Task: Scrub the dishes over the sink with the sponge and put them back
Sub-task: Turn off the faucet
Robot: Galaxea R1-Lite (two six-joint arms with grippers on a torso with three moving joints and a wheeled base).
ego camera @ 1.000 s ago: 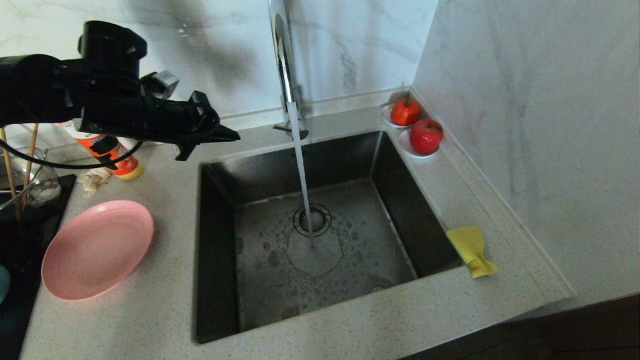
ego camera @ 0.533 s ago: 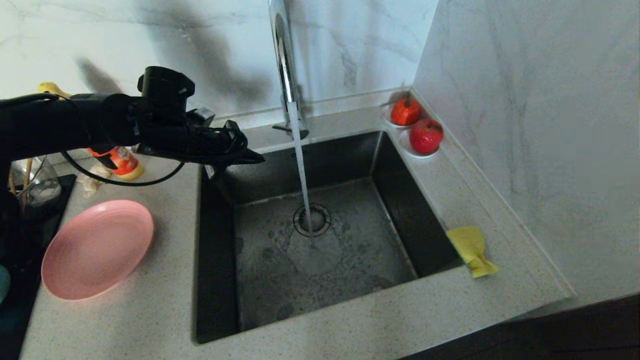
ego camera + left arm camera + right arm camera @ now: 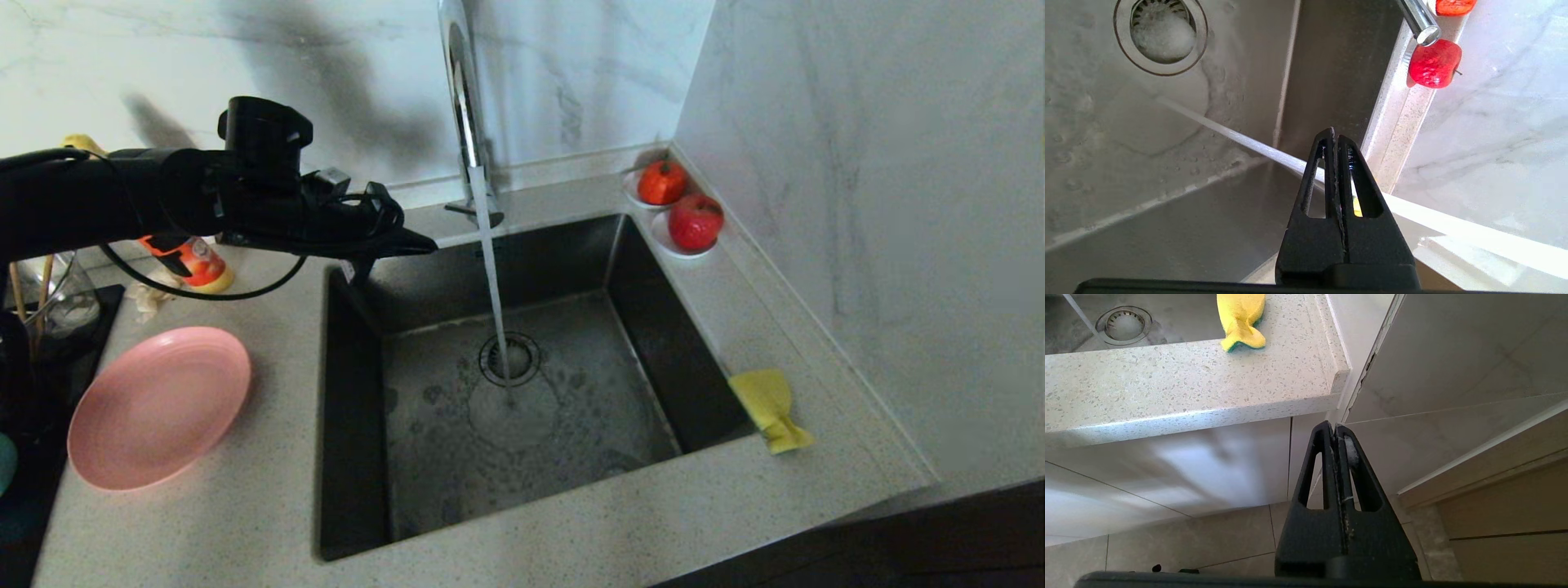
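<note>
A speckled stone desk is set into a marble-walled corner, with the sink (image 3: 522, 384) sunk in its middle and water running from the faucet (image 3: 465, 106) onto the drain. The left hand (image 3: 420, 243) is held over the sink's back-left corner, pressed shut and empty, close to the stream. The sponge (image 3: 770, 408) is seen at the sink's right rim, partly overhanging the basin; the plate (image 3: 155, 404) is laid near the desk's left edge. The right hand (image 3: 1336, 430) is parked out past the desk's front edge, shut on nothing. 2 risks are judged: the left hand may be soaked by the stream, and the sponge may be nudged into the basin.
</note>
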